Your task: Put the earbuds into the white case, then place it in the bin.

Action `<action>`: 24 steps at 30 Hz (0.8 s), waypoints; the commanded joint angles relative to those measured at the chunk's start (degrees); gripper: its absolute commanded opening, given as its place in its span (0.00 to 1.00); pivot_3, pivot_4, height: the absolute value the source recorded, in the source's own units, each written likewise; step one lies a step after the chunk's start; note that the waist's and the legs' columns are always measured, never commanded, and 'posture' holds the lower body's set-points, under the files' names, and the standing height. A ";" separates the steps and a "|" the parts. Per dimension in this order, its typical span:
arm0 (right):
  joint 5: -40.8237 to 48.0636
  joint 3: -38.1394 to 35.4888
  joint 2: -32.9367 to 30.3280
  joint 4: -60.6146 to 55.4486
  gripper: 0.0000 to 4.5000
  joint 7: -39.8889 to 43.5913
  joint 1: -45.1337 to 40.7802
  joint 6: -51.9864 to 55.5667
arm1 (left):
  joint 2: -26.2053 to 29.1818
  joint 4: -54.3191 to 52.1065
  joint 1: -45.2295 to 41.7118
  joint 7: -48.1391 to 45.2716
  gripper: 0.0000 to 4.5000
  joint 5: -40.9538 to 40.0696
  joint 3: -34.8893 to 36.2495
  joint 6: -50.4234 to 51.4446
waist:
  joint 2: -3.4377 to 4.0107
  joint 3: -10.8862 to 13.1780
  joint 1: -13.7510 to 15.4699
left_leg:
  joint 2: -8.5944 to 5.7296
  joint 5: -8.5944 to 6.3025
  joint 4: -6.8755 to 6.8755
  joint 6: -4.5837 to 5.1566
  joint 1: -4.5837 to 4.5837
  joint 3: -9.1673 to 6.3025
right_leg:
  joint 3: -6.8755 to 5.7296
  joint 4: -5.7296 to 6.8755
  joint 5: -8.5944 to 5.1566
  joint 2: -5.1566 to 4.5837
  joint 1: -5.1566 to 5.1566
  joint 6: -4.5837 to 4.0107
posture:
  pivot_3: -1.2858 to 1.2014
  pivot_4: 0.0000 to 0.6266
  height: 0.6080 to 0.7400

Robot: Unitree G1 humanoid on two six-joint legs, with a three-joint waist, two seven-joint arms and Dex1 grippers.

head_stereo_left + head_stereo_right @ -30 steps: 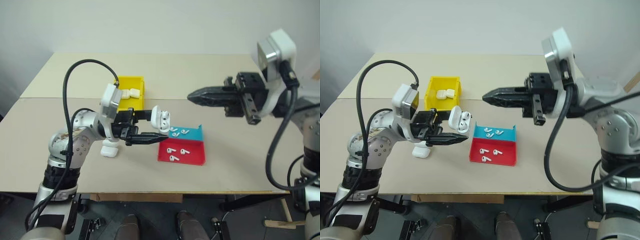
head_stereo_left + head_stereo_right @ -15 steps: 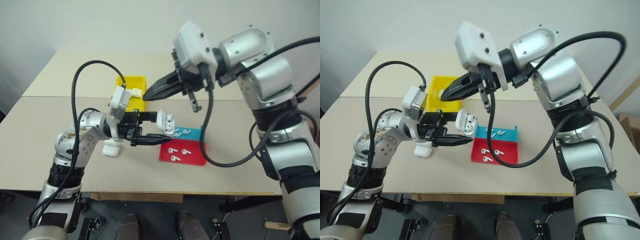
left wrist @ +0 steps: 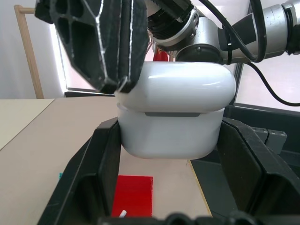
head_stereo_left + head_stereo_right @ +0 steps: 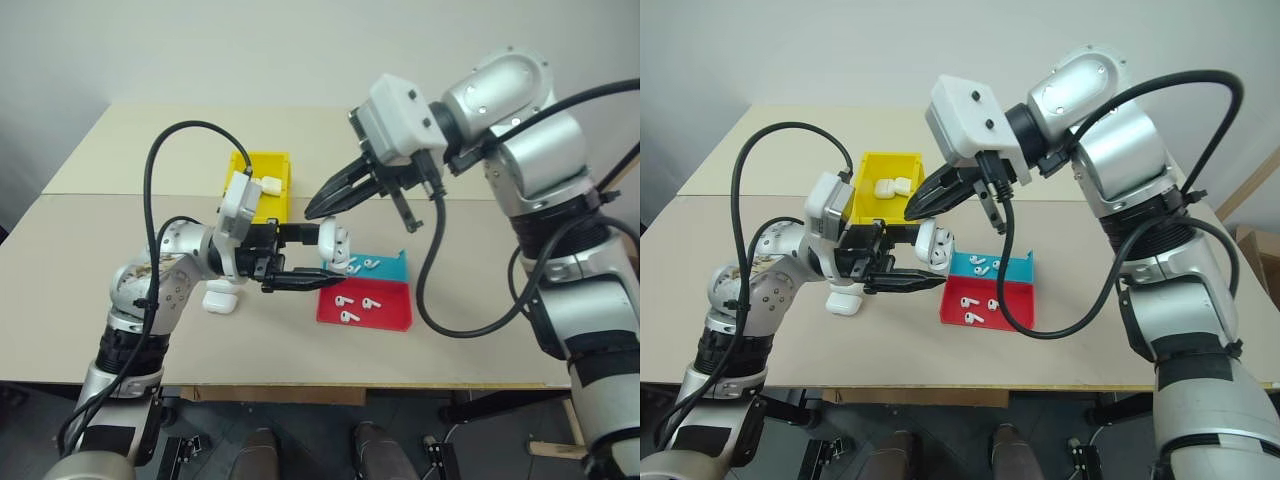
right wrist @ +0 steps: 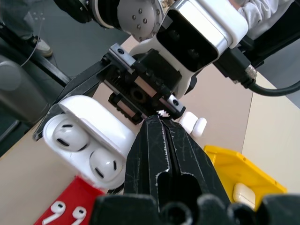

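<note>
Item: white case (image 4: 333, 243), earbuds seated, clamped in my left gripper (image 4: 318, 262); right gripper (image 4: 312, 211) pinched together at its lid; yellow bin (image 4: 262, 190) placement pending.

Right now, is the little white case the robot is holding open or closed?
Open. In the right wrist view the white case has its lid flipped back, and two earbuds sit in its wells. The left pincer holds it above the table.

No text, label, brand, number or sign can be read in any view. The white case (image 3: 176, 110), the yellow bin (image 4: 262, 186) and the red tray (image 4: 365, 308) look plain, though small print could be lost from the head camera.
</note>
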 commanded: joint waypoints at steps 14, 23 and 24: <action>5.98 -14.23 -4.13 -8.71 0.01 -13.20 8.42 12.58 | -0.11 -2.99 1.13 3.06 0.62 -1.10 3.04 -1.13 | 0.00 0.00 0.27 | 0.00 0.00 0.01 0.00 -0.03 -0.01 | 0.01 0.01 0.00 0.00 -0.01 0.00 | 0.52 0.24 1.00; 22.43 -34.41 -9.34 -31.87 0.01 -32.30 31.64 36.36 | 1.28 -4.89 5.23 9.98 0.62 -0.60 8.58 -1.06 | -0.01 0.00 0.47 | -0.02 0.00 0.01 0.00 -0.04 -0.03 | 0.01 -0.01 0.00 -0.01 0.03 0.00 | 0.52 0.24 1.00; 23.85 -35.88 -9.35 -34.94 0.01 -34.38 34.69 37.63 | 1.06 -5.05 5.79 11.61 0.62 -0.51 9.37 -1.10 | -0.01 -0.01 0.33 | -0.02 0.00 0.01 0.01 -0.04 -0.04 | 0.01 -0.02 0.00 -0.01 0.04 0.00 | 0.52 0.24 1.00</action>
